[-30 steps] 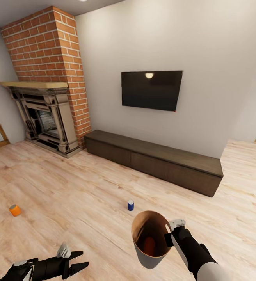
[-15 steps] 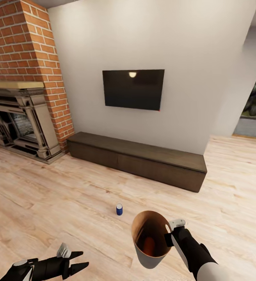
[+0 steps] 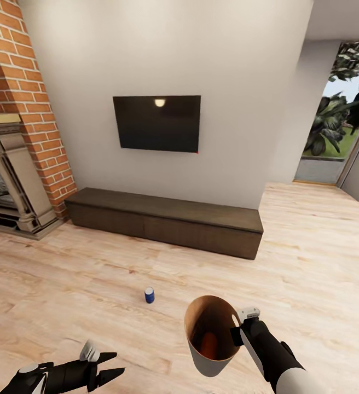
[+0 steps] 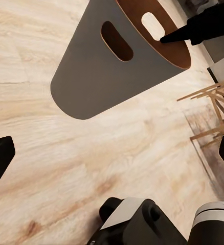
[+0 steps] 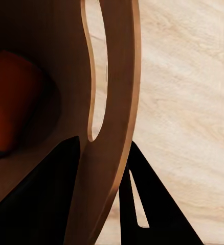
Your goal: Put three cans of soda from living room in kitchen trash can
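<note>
From the head view, a pale plank floor (image 3: 322, 262) runs to a dark low cabinet (image 3: 168, 219) under a wall TV (image 3: 156, 123), brick chimney (image 3: 26, 104) at left. A blue can (image 3: 149, 295) stands on the floor. The right gripper (image 3: 237, 328) clamps the bin (image 3: 204, 364) by its rim, an orange can (image 3: 208, 343) inside. The left gripper (image 3: 109, 365) hangs spread, empty.

The left wrist view shows the bin's grey wall (image 4: 107, 76) above the planks.

The right wrist view shows fingers (image 5: 148, 204) pinching the rim (image 5: 117, 102).

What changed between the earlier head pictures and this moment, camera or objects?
The camera swung to the robot's right: the fireplace, TV and blue can slid left, the glass door came in, and the orange can on the floor left the picture. The things themselves did not move. The right pincer still grips the bin with an orange can inside; the left pincer stays open.
</note>
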Robot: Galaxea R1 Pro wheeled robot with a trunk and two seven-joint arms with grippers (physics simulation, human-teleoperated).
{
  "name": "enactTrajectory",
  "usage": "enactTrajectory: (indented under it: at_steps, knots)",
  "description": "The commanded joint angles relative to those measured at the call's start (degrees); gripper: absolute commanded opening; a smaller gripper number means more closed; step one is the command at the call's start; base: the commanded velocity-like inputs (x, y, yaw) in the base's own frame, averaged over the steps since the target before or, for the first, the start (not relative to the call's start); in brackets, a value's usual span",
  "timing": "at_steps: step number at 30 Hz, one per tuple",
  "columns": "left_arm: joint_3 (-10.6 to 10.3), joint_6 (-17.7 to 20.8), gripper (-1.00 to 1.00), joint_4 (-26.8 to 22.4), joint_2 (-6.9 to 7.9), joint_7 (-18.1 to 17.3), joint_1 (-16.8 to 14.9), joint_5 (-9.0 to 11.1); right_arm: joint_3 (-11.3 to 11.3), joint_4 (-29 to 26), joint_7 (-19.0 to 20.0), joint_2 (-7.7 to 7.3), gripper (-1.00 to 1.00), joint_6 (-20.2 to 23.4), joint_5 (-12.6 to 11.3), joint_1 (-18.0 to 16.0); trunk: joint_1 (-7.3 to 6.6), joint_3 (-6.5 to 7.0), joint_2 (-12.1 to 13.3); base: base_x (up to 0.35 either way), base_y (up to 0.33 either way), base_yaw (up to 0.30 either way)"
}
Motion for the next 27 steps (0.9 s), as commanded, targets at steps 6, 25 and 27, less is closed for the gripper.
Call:
enactTrajectory:
  at_steps: [6, 25, 27]
  knots:
    - [0.0, 0.0, 1.00, 0.0, 0.00, 0.0, 0.0, 0.0, 0.0, 0.0, 0.0, 0.01, -1.00, 0.0, -0.3, 0.0, 0.00, -0.21, 0.0, 0.106, 0.000, -0.286]
    - [0.0, 0.0, 1.00, 0.0, 0.00, 0.0, 0.0, 0.0, 0.0, 0.0, 0.0, 0.01, -1.00, 0.0, -0.2, 0.0, 0.00, -0.41, 0.0, 0.323, 0.000, -0.057]
    - [0.0, 0.0, 1.00, 0.0, 0.00, 0.0, 0.0, 0.0, 0.0, 0.0, 0.0, 0.01, -1.00, 0.0, -0.2, 0.0, 0.00, -0.41, 0.0, 0.343, 0.000, 0.000]
